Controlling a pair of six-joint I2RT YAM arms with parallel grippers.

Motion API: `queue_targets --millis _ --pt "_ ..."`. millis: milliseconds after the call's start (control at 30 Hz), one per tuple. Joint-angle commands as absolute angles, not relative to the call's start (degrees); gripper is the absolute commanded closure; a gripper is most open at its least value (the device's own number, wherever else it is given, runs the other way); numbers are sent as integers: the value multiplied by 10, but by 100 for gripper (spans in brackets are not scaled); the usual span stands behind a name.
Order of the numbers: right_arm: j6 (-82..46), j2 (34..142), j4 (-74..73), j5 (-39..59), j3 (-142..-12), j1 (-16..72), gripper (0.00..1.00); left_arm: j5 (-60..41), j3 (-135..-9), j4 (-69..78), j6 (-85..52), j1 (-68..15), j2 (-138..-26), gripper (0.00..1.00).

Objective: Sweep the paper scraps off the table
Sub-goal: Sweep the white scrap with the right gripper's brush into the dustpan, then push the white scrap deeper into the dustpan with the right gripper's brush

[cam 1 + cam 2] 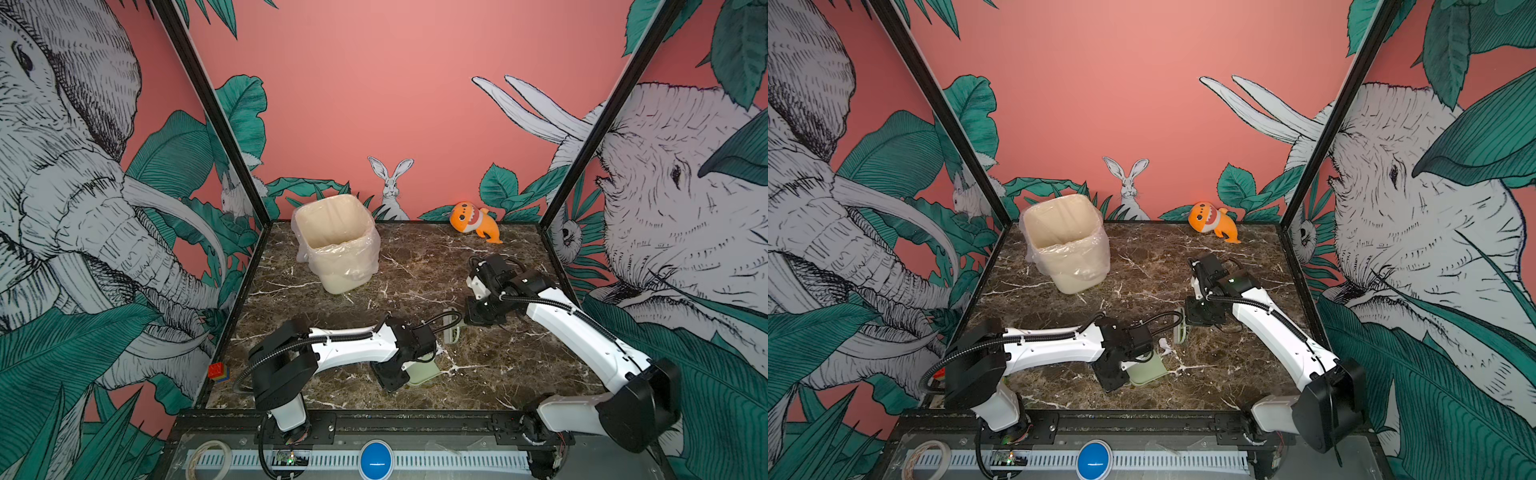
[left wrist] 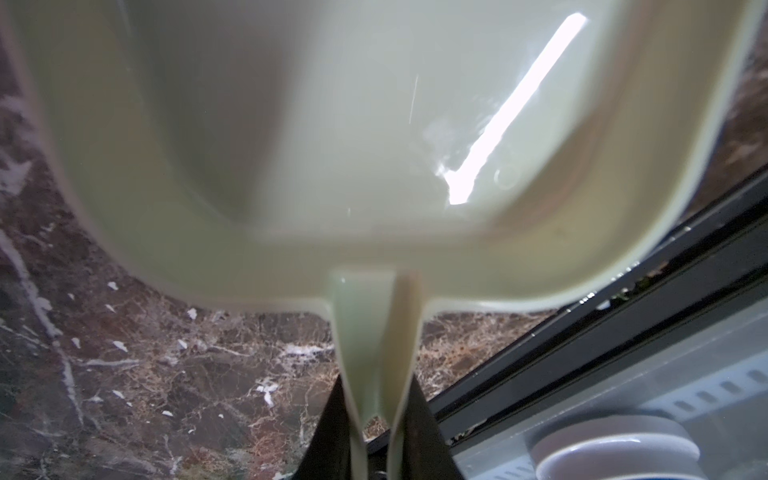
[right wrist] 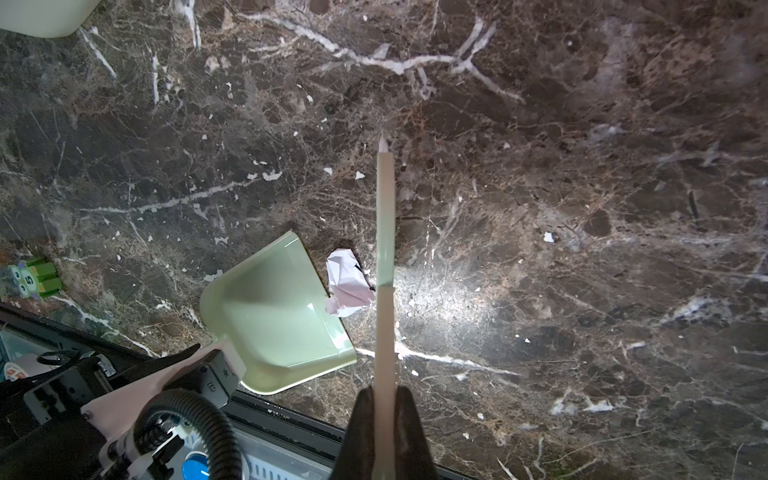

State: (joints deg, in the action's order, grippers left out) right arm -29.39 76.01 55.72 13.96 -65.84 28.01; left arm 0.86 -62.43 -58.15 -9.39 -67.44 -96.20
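One white crumpled paper scrap (image 3: 347,286) lies on the dark marble table (image 3: 582,208), between the mouth of the pale green dustpan (image 3: 274,316) and the brush (image 3: 385,249), close to both. In a top view the scrap (image 1: 1165,345) shows just past the left wrist. My left gripper (image 2: 376,399) is shut on the dustpan's handle, and the pan (image 2: 332,145) rests low near the front edge (image 1: 424,372). My right gripper (image 3: 384,399) is shut on the brush, which hangs bristles down (image 1: 452,330). Other paper scraps are out of view.
A cream bin (image 1: 336,245) lined with a clear bag stands at the back left. An orange plush shark (image 1: 473,220) lies against the back wall. A small green toy block (image 3: 35,278) sits near the front frame. Black frame rails (image 1: 415,415) edge the table.
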Motion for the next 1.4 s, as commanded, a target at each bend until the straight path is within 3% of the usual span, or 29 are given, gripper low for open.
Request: queue_targets --millis 0,733,1033,1367 --pt "-301 750 545 142 -657 278 100 5 -626 -588 -89 -666 -966 85" --pt "-363 728 479 237 -610 341 100 -5 -631 -582 -70 -666 -965 85" --pt "-304 703 625 128 -643 298 100 -11 -627 -580 -72 -666 -959 85" --pt "-327 699 605 177 -602 328 100 -13 -628 -579 -70 -666 -959 85"
